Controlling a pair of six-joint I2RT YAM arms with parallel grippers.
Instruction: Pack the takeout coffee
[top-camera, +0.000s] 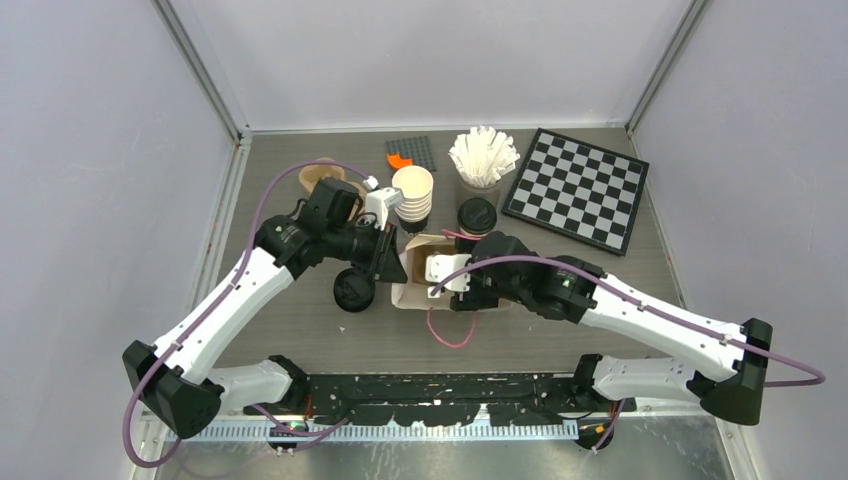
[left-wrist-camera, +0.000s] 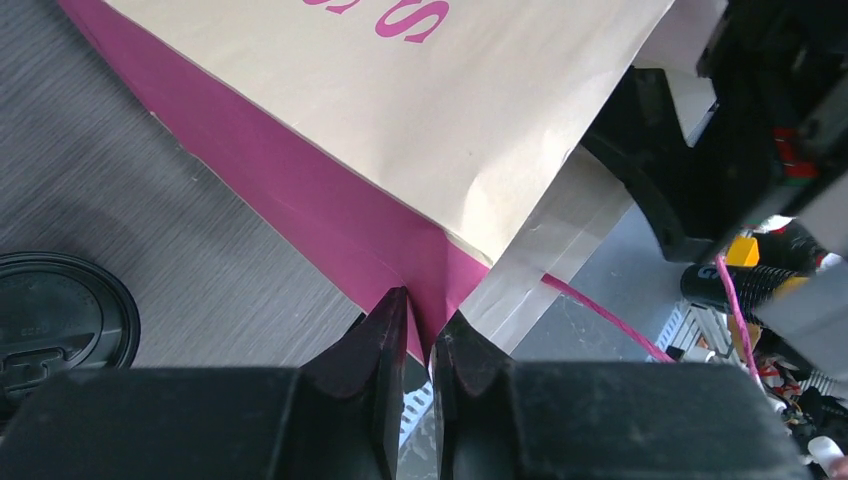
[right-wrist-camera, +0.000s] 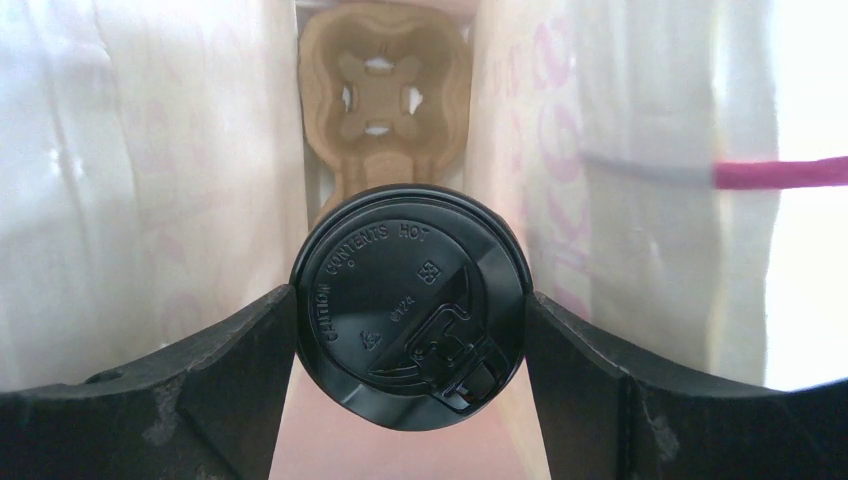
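Note:
A takeout coffee (right-wrist-camera: 410, 305), seen from above as a round black lid, sits between the fingers of my right gripper (right-wrist-camera: 410, 298), which touch its sides. It hangs inside the open cream paper bag (top-camera: 418, 252), above a brown pulp cup carrier (right-wrist-camera: 385, 100) at the bag's bottom. In the top view my right gripper (top-camera: 438, 276) reaches into the bag's mouth. My left gripper (left-wrist-camera: 425, 322) is shut on the bag's pink side fold (left-wrist-camera: 330, 215), at the bag's left edge (top-camera: 392, 262). A second takeout coffee (top-camera: 477, 215) stands just behind the bag.
A stack of lidless cups (top-camera: 413, 192) stands behind the bag, and a loose black lid (top-camera: 354, 291) lies left of it. Wrapped straws (top-camera: 483, 155), a checkerboard (top-camera: 577, 187), a brown carrier (top-camera: 322, 176) and a dark plate with an orange piece (top-camera: 408, 155) lie at the back.

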